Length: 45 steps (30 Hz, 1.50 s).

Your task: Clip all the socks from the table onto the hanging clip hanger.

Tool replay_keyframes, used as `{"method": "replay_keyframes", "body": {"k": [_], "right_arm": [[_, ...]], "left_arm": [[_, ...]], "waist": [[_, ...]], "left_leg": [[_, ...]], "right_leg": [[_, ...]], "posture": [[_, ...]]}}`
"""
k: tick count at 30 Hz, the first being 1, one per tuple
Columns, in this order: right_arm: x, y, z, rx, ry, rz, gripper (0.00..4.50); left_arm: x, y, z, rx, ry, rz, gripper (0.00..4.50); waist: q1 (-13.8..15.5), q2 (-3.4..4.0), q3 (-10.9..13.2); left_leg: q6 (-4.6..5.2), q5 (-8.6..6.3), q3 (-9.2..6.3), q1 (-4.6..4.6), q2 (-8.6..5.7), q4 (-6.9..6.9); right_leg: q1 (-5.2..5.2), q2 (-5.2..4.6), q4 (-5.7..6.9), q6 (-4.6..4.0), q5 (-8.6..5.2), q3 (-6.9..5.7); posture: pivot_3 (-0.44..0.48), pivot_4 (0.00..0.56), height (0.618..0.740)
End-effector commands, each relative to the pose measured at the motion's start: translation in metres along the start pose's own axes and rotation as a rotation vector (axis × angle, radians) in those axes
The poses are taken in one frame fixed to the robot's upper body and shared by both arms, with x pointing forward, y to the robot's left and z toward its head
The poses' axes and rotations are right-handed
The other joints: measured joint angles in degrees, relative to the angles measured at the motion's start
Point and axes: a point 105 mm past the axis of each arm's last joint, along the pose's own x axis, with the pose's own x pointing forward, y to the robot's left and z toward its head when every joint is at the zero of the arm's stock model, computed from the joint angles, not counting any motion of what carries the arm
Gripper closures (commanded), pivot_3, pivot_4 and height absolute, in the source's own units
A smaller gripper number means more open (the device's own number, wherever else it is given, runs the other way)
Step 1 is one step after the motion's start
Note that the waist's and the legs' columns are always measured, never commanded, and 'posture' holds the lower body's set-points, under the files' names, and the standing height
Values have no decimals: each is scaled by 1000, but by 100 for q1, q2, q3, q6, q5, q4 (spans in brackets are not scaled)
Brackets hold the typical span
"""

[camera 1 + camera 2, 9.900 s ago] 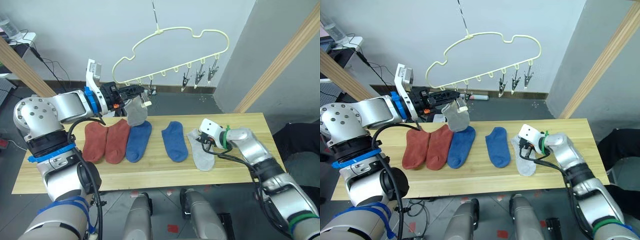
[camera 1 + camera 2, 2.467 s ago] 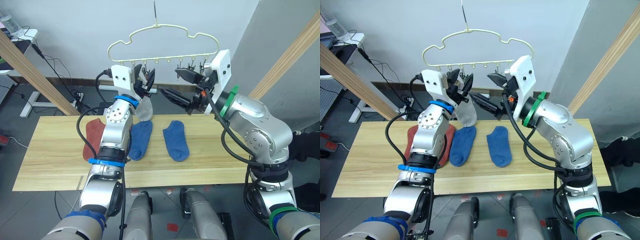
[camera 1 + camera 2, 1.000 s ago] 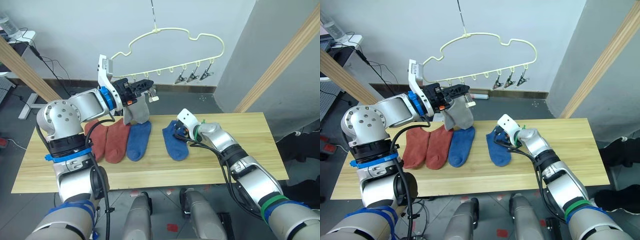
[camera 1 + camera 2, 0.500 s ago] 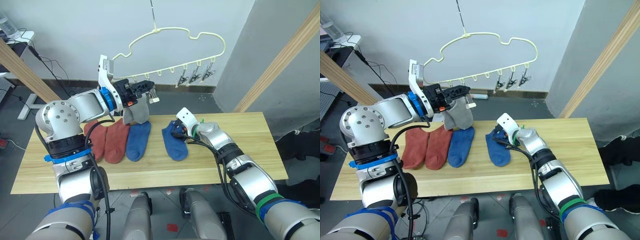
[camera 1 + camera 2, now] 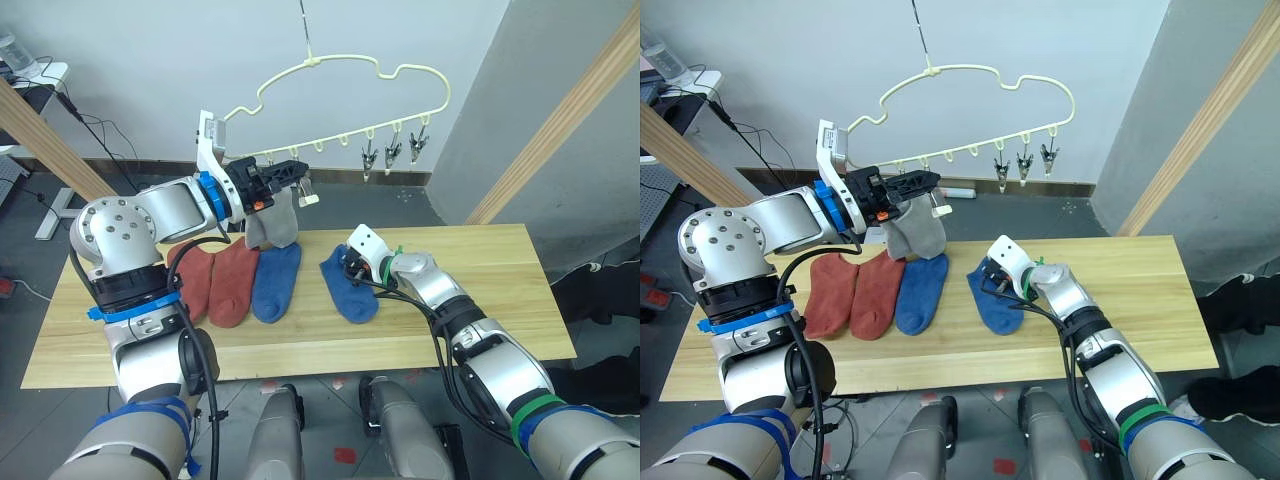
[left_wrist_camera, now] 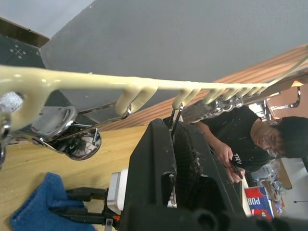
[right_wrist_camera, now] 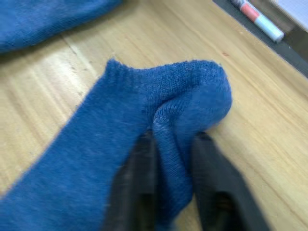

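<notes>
- The right gripper (image 7: 171, 185) has its jaws nipped onto a fold at the cuff of a blue sock (image 5: 345, 281), which lies flat on the table (image 5: 470, 300). The left gripper (image 5: 285, 172) is clamped at one of the clips on the clip hanger (image 5: 350, 100), beside the two hung grey socks (image 5: 270, 225).
- Risk: the pinch takes only a thin ridge of knit, so the sock may slip free on lifting.
- Risk: the hanger hangs from one thin hook; if the left gripper lets go or tugs, it could swing and tilt, spoiling the aim.
- Room: bare table lies right of the held sock. The second blue sock (image 5: 275, 282) and the rust-red socks (image 5: 215, 280) crowd its left, below the hanger.
</notes>
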Motion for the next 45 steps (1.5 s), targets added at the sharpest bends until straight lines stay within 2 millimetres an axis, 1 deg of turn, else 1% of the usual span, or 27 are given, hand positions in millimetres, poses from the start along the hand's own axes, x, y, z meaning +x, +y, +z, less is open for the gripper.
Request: {"method": "replay_keyframes", "body": {"k": [1, 3, 6, 7, 9, 10, 15, 21, 25, 30, 45], "right_arm": [[-7, 1, 11, -50, -57, 18, 4470], [-17, 4, 20, -67, -116, 49, 4470], [-44, 11, 54, 8, -281, 127, 4470], [-55, 13, 66, 14, -328, 147, 4470], [-78, 23, 85, -15, -396, 217, 4470], [-84, 26, 89, -18, -404, 230, 4470], [-101, 40, 102, -38, -425, 255, 4470], [-106, 46, 113, -36, -446, 254, 4470], [-105, 46, 112, -39, -441, 247, 4470], [-104, 46, 122, -49, -462, 244, 4470], [-98, 42, 127, -54, -460, 244, 4470]], "left_arm": [[-1, 3, -7, -11, 34, 14, 4500], [-2, 5, -8, -13, 37, 24, 4500], [-4, 6, -8, -34, 35, 17, 4500], [-4, 6, -8, -43, 34, 16, 4500], [-5, 8, -8, -56, 36, 21, 4500], [-5, 9, -8, -57, 38, 22, 4500], [-5, 10, -11, -60, 55, 24, 4500], [-1, 6, -8, -64, 55, 1, 4500], [-1, 6, -9, -55, 62, 2, 4500], [-1, 6, -12, -46, 72, 2, 4500], [-1, 4, -12, -43, 61, -6, 4500]], "waist": [[2, 0, 0], [9, 0, 0], [11, 0, 0], [11, 0, 0], [3, 0, 0], [6, 0, 0], [6, -1, -1], [1, -1, -2], [-1, -1, -2], [-8, -2, -2], [-6, -2, -2]], "left_leg": [[0, 0, 0, 0, 0, 0], [0, 0, 0, 0, 0, 0], [-1, -1, 0, -1, 2, -1], [-1, -1, -1, -1, 1, -2], [-2, 0, -2, -1, 3, 0], [-2, 0, -2, 0, 3, 0], [-2, 0, -7, 15, 2, -1], [-3, 1, -3, 15, 0, 0], [-4, 1, -3, 14, 0, 0], [-4, 1, -2, 14, 0, -1], [-4, 1, -3, 14, 0, -1]], "right_leg": [[0, 0, 0, 0, 0, 0], [0, 0, 0, 0, 0, -1], [-1, 0, 0, 0, 0, -1], [-1, -1, 0, 0, 0, -1], [-2, 0, 2, 0, 0, -2], [-1, 0, 2, 0, 0, -2], [14, 1, 2, 1, -1, -5], [14, -1, 1, 1, -1, -2], [14, 0, 0, 1, -1, -2], [14, -1, 0, 1, -1, -2], [14, -1, -1, 1, -1, -3]], "posture": [[4, 306, 740], [5, 303, 740], [6, 301, 740], [6, 301, 740], [2, 298, 740], [-1, 297, 740], [-13, 292, 740], [-24, 285, 740], [-27, 282, 740], [-26, 282, 740], [-18, 291, 740]]}}
